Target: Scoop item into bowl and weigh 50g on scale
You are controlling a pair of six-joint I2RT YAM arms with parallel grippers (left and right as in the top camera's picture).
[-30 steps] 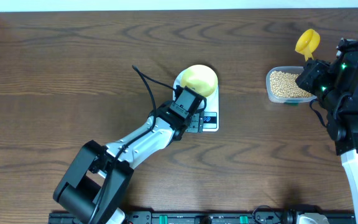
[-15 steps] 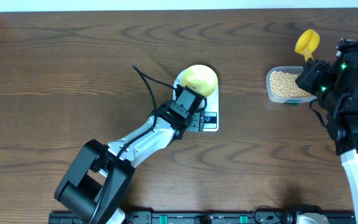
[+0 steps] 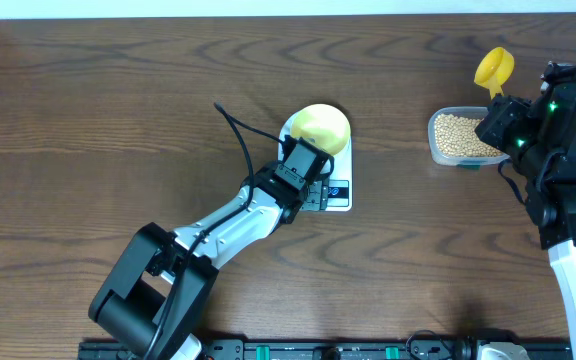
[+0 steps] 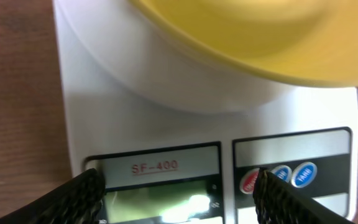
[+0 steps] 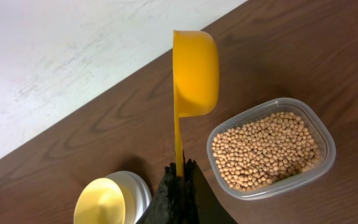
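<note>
We are near the start. The bowl [image 3: 319, 129] sits on the scale [image 3: 340, 195] and looks empty. Our left hand [image 4: 179, 208] hangs released over the scale's display and buttons, gripping nothing. Our right hand [image 5: 180, 186] is clenched on the handle of the yellow scoop [image 5: 195, 68], held upright beside the tub [image 5: 325, 134] where the beans [image 5: 263, 149] lie. We judge that scooping, pouring and weighing are all left.

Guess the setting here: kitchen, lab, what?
Probably a robot lab bench, not a kitchen: left arm and right arm at a wood-grain table, a plain white wall behind, and staged props only: scale with bowl, tub of beans, yellow scoop.
</note>
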